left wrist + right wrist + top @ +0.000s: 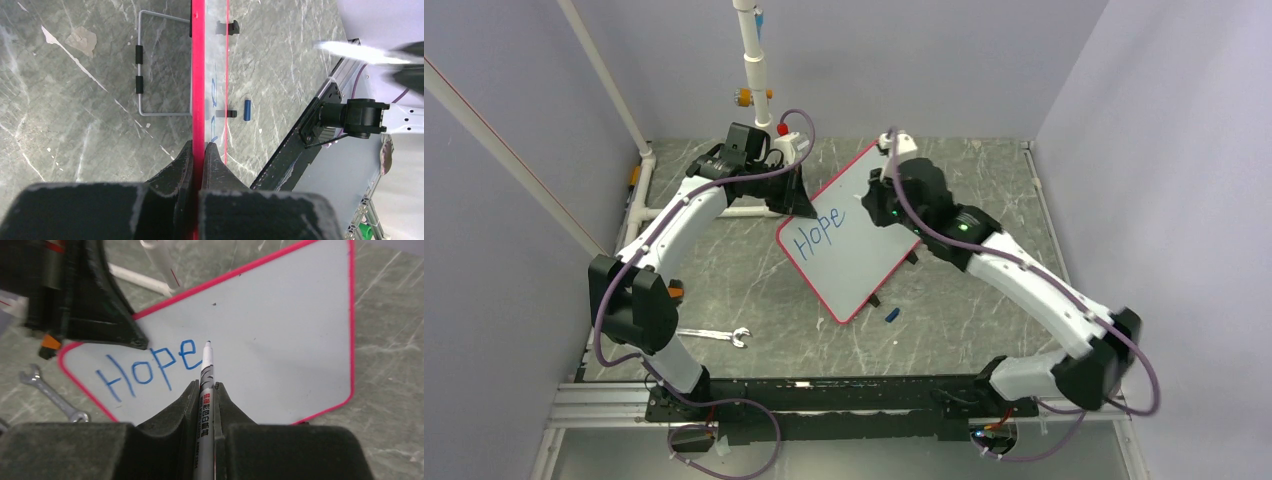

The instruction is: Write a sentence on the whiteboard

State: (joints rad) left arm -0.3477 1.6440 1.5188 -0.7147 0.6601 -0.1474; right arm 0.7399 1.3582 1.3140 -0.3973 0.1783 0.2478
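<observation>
Whiteboard (869, 255) sat tilted on the tabletop (984, 310); my left fingers (181, 167) were clenched on its red edge; my right fingers (182, 407) gripped a marker (207, 370), its tip just beside the sentence (147, 370), which I read as only "Hope"; a blue cap (891, 315) lay nearby.

White whiteboard (864, 250) with red border, one edge pinched in left gripper (199, 146). Blue handwriting (150, 367) "Hope" on it, just ahead-left of right gripper (206, 385).
</observation>
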